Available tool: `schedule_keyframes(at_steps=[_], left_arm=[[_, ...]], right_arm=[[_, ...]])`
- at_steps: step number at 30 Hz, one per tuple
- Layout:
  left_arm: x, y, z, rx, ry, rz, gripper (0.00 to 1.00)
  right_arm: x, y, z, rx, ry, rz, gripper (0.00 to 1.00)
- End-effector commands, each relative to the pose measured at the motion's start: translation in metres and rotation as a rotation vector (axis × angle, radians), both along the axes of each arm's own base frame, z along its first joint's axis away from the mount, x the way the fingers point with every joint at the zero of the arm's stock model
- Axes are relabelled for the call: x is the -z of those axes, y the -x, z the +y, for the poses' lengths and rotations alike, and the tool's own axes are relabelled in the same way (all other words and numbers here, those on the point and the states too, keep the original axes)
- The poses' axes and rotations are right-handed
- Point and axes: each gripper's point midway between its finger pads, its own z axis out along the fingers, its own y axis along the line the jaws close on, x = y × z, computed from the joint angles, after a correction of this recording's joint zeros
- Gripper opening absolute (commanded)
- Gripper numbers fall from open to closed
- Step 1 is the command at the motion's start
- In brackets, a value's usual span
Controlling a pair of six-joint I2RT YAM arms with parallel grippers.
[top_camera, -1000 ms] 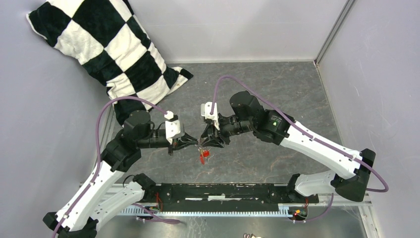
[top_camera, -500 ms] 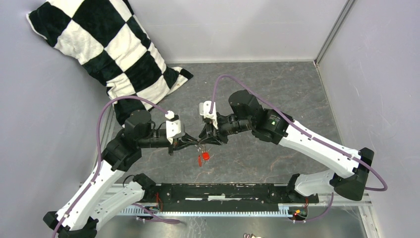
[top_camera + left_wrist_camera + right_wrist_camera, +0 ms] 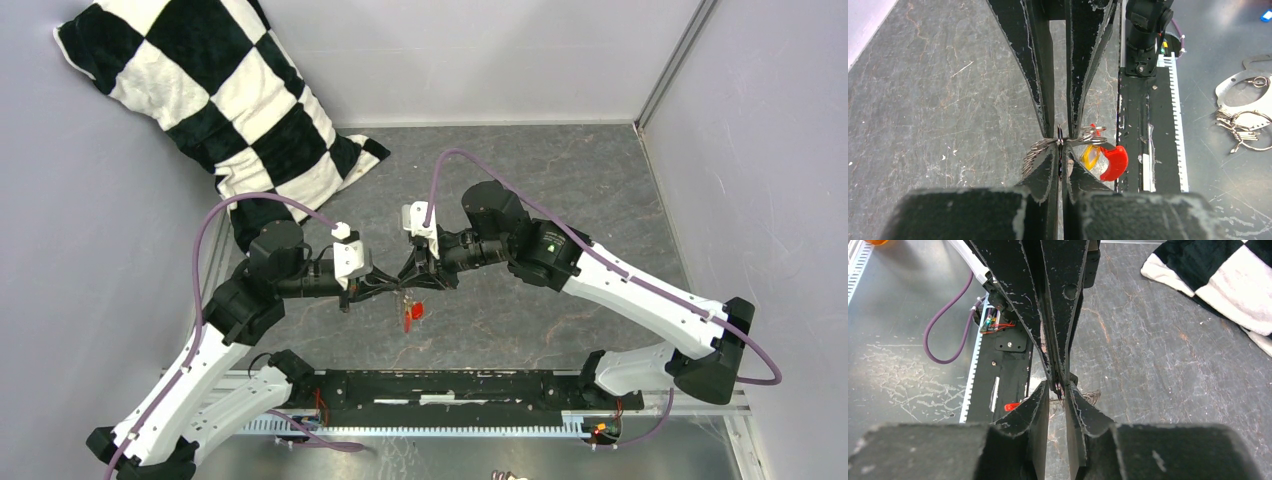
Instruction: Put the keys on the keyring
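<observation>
Centrally, left gripper (image 3: 1060,151) clenched on the keyring (image 3: 1040,146), its coils splaying either side of the fingertips; red and yellow keys (image 3: 1113,162) hang just beside; right gripper (image 3: 1060,134) meets it tip to tip, grasp indeterminate; beyond, grey mottled table (image 3: 560,170), chequered pillow (image 3: 220,100), pale walls (image 3: 500,60).

right hand (image 3: 1058,386) facing left hand (image 3: 1056,376), tips close

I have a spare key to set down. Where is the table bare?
Bare: far stretch between pillow and right wall; strip between right arm and base rail. Crowded: centre, where left end effector and right end effector meet at the keyring.
</observation>
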Motion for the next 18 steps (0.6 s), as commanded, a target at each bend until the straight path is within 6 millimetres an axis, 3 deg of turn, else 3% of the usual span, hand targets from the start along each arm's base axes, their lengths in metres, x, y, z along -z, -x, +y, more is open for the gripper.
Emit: schedule_keyframes(at_steps=[1,5,14,18], left_arm=[[-0.0243,0.0039,-0.0011,0.035,0.046,-0.082,0.02],[-0.0258,0.0047,-0.0015,0.040,0.049,-0.082,0.02],[-0.0292,0.0064,-0.0010,0.041,0.056,-0.086,0.02],[-0.0297,0.0069,-0.0007,0.042,0.058,-0.088,0.02]], right_arm=[[-0.0061,0.0008,0.0036,-0.008,-0.022,-0.010,0.23],[-0.0086,0.0001,0.0061,-0.004,-0.037,-0.004,0.14],[-0.0014,-0.0049,0.0053,0.018,-0.003,-0.009,0.21],[-0.0078,-0.0060,0.0061,0.026,-0.025,-0.018,0.03]])
